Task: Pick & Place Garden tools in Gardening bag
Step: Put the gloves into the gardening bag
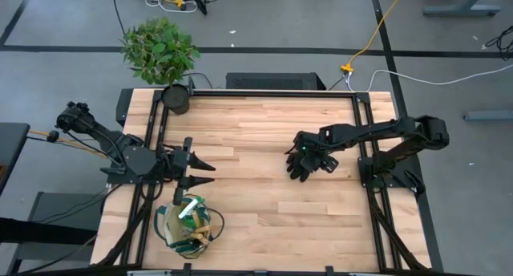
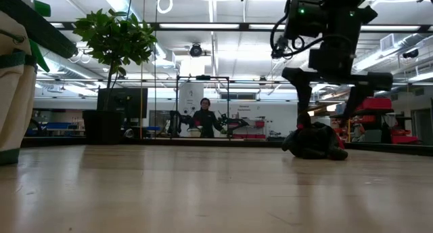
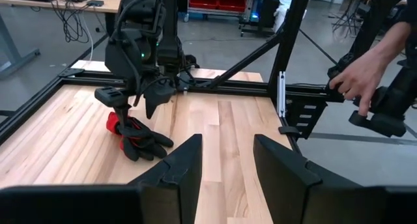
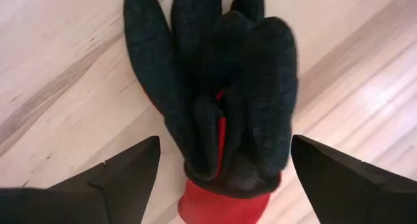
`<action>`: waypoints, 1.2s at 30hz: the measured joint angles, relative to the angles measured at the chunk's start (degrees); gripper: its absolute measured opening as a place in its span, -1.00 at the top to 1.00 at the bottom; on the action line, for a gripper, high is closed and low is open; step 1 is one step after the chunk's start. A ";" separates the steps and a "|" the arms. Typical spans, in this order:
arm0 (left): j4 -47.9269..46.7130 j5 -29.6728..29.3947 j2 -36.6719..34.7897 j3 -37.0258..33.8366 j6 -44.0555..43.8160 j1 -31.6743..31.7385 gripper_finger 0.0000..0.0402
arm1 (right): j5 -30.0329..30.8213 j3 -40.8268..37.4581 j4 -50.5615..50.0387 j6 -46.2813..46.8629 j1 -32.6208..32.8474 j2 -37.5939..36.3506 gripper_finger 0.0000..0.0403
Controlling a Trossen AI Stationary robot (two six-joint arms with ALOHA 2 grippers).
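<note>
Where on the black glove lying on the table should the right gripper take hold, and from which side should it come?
Probably at the bunched middle of the black glove, just above its red cuff, coming straight down. It lies flat, the folds stand highest there, and the open right gripper already straddles that part from above.

Robotics lab, framed workbench (image 1: 264,212), floor cables (image 1: 377,35)
</note>
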 joint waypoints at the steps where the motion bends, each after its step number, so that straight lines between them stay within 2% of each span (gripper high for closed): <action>1: 0.00 -0.02 0.00 0.00 0.00 0.00 0.28 | 0.00 -0.41 0.30 -0.22 -0.09 0.00 -0.73; 14: 0.00 -2.93 0.00 0.00 0.00 0.00 0.28 | 1.89 -3.39 8.75 -1.48 -0.12 0.00 -0.73; 29: -0.04 -2.97 0.00 -0.02 -0.05 0.00 0.28 | 1.53 -3.41 10.23 -1.07 -1.38 4.36 -0.72; 36: -0.04 -2.97 0.00 -0.02 -1.16 0.00 0.28 | 1.88 -3.41 11.04 -0.98 -1.38 6.38 -0.63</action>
